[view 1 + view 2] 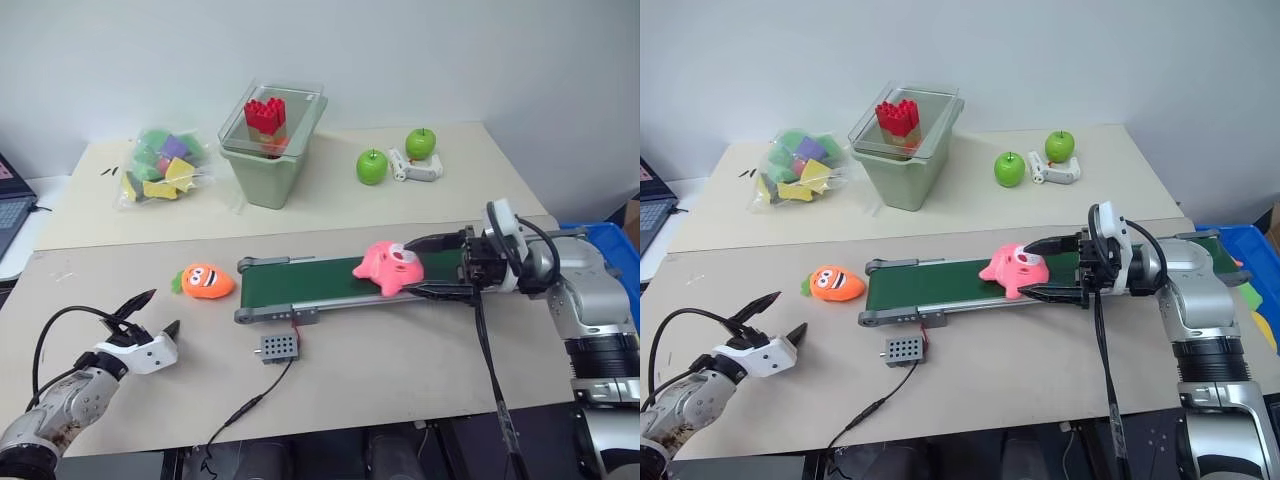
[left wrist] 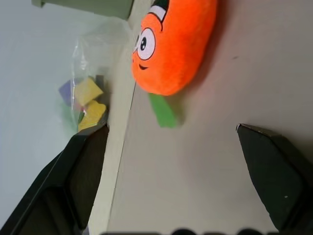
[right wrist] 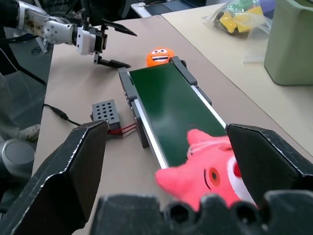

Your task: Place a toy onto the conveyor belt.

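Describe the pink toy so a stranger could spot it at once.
Find the long dark green conveyor belt across the front table. Near its middle lies the pink plush toy, between the right gripper's open jaws. The other plush, the orange one, lies off the belt's left end.

Bare belt between orange plush (left end) and toy.
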Available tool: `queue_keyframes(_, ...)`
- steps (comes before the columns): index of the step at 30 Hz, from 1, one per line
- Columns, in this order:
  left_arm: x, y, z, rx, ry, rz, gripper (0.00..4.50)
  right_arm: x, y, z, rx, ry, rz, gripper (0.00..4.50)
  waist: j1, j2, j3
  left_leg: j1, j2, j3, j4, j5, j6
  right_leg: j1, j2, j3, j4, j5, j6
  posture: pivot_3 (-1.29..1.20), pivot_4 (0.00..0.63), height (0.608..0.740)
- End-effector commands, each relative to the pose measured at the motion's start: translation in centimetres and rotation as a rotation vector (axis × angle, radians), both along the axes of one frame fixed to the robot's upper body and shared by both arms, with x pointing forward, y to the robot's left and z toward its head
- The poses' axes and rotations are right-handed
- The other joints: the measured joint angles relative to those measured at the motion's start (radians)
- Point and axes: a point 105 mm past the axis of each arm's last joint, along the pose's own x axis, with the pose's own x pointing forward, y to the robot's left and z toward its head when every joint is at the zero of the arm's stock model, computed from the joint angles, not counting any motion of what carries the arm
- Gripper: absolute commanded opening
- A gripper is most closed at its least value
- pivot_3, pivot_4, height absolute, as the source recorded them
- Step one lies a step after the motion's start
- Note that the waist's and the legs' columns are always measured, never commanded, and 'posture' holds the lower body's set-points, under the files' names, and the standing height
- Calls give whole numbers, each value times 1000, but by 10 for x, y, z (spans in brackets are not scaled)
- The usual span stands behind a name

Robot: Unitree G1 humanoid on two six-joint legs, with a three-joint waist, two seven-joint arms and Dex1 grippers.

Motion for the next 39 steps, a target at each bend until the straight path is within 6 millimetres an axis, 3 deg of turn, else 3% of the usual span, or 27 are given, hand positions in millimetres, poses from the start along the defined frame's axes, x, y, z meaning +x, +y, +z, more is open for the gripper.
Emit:
queue_keyframes(1,0,2,-2,-8,18,35,4461,-2,-6,16,-2,-59,-1,4500,0,0,0,0,0,0,0,0,0,0,0,0,0,0,0,0,150,740)
queue_keyframes(7,14,-11,11,-60,-16,30,4461,-2,-12,23,-21,-71,-8,4500,6,1,0,1,0,0,0,0,0,0,0,0,1,0,0,0,150,740)
queue_keyframes(13,29,-21,39,-140,-72,4,4461,-2,-14,23,-24,-73,-16,4500,2,0,0,0,0,0,1,0,0,0,0,0,1,0,0,0,150,740)
queue_keyframes(15,37,-27,45,-314,5,8,4461,-1,-15,23,-24,-73,-18,4500,2,0,0,0,0,0,0,0,0,0,0,0,0,0,0,0,150,740)
queue_keyframes(18,34,-46,32,-502,293,-70,4461,-1,-15,22,-24,-71,-19,4500,0,1,0,0,0,0,1,0,0,0,-1,0,0,0,0,0,150,740)
queue_keyframes(19,29,-43,36,-580,422,-79,4461,-1,-15,21,-24,-67,-19,4500,-3,1,0,0,0,0,1,0,0,0,-1,0,0,0,0,0,150,740)
queue_keyframes(22,22,-41,69,-754,566,-147,4461,1,-15,18,-24,-62,-20,4500,-16,0,0,-1,1,0,1,-1,1,-1,0,0,1,0,0,0,150,740)
queue_keyframes(25,19,-46,96,-822,607,-221,4461,2,-15,18,-23,-59,-17,4500,-23,-1,0,-1,1,0,1,-1,1,0,0,0,0,0,0,0,150,740)
queue_keyframes(29,17,-56,119,-853,648,-306,4461,3,-12,18,-20,-59,-11,4500,-25,0,0,0,1,0,1,-1,1,1,0,1,0,0,0,0,150,740)
queue_keyframes(39,24,-88,136,-861,670,-440,4461,4,-12,19,-19,-60,-9,4500,-26,-1,0,0,0,0,1,-1,1,1,0,0,-1,0,0,0,150,740)
